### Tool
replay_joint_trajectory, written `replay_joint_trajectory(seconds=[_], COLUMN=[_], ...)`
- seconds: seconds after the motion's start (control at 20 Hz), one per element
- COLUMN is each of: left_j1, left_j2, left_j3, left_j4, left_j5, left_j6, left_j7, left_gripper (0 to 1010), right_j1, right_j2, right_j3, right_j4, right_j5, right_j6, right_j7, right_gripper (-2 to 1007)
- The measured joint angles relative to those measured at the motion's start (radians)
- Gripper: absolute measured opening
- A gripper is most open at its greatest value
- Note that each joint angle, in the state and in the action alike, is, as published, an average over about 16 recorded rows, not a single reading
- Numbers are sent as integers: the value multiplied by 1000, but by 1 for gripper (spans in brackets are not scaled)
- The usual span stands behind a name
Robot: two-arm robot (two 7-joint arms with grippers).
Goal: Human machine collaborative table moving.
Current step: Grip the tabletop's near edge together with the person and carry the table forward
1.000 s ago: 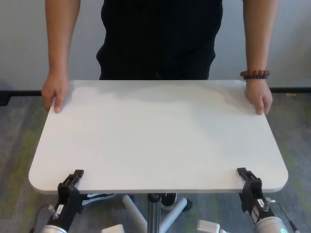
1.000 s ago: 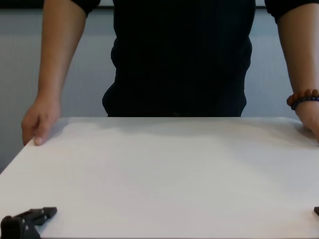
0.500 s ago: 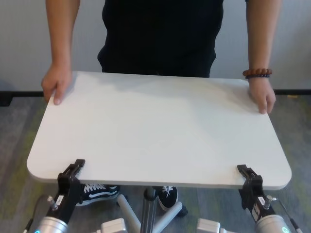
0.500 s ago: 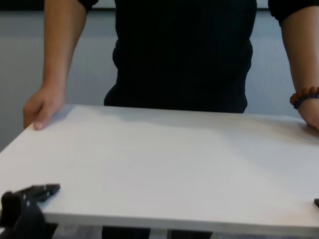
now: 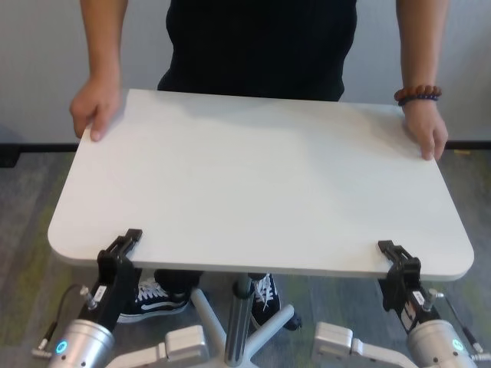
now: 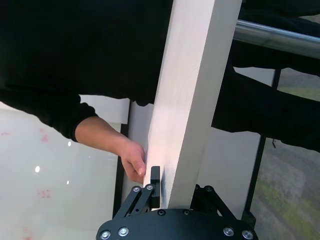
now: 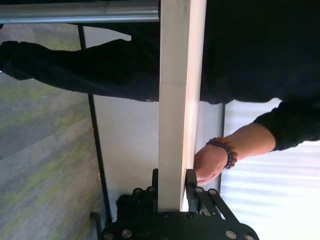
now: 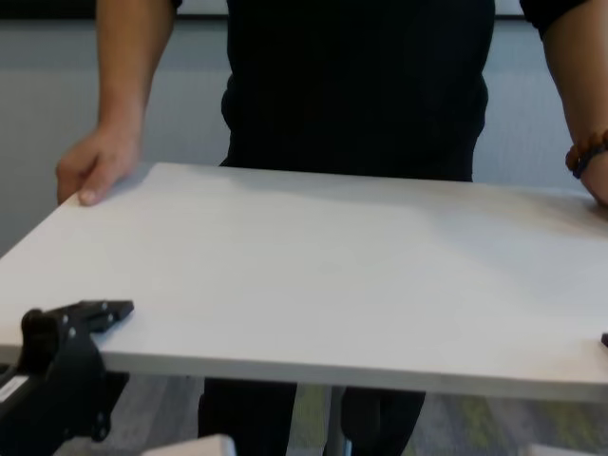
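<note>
The white table (image 5: 261, 184) stands between me and the human (image 5: 261, 46). My left gripper (image 5: 126, 244) is shut on the near edge at the left corner. My right gripper (image 5: 393, 257) is shut on the near edge at the right corner. The human's left-side hand (image 5: 96, 107) and right-side hand (image 5: 428, 134), with a brown bracelet (image 5: 418, 95), hold the far corners. In the left wrist view my left gripper (image 6: 172, 192) clamps the table edge (image 6: 190, 100). In the right wrist view my right gripper (image 7: 173, 185) clamps the edge (image 7: 175, 100). The chest view shows the tabletop (image 8: 323, 275) and my left gripper (image 8: 90, 318).
The table's metal post (image 5: 242, 303) and its white base legs (image 5: 265, 330) stand under the near edge. The human's black-and-white shoes (image 5: 157, 299) are beside the base. Grey carpet (image 5: 31, 199) lies around, with a pale wall (image 5: 38, 69) behind.
The tabletop has moved away from me and higher in both views, slightly to the right. Both grippers stayed clamped and followed it. The human's hands moved back with the far edge.
</note>
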Motion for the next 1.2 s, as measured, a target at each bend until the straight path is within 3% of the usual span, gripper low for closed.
replay_joint_trajectory(seconds=[0.5, 1.2], left_j1=[-88, -250], left_j2=[-38, -100], left_j3=[7, 55], left_j4=[40, 178], left_j5=[4, 12], left_j6=[-4, -3], left_j7=[-28, -34], left_gripper=[268, 268], right_j1=[90, 247], right_j2=[3, -10], right_j3=[-9, -44], right_j4=[39, 198], right_j5=[-17, -8], right_j6=[-9, -38], right_j7=[31, 24], right_gripper=[266, 267])
